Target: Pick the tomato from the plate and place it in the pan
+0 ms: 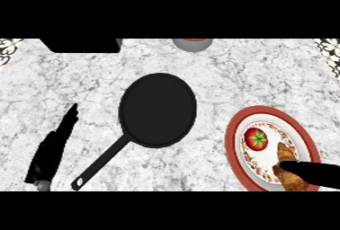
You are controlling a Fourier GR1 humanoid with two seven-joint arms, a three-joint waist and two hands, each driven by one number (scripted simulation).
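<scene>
Because the fingers (287, 167) of our right hand (313, 173) lie straight, holding nothing, over the croissant (285, 152) and short of the tomato (257, 138) on the plate (232, 139), we risk shoving that croissant into it. A knocked tomato could roll off.

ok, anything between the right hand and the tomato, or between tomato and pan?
Partly: the croissant lies on the plate beside the tomato, and the right hand is over its middle. From tomato to pan, only the plate's rim and bare counter.
</scene>
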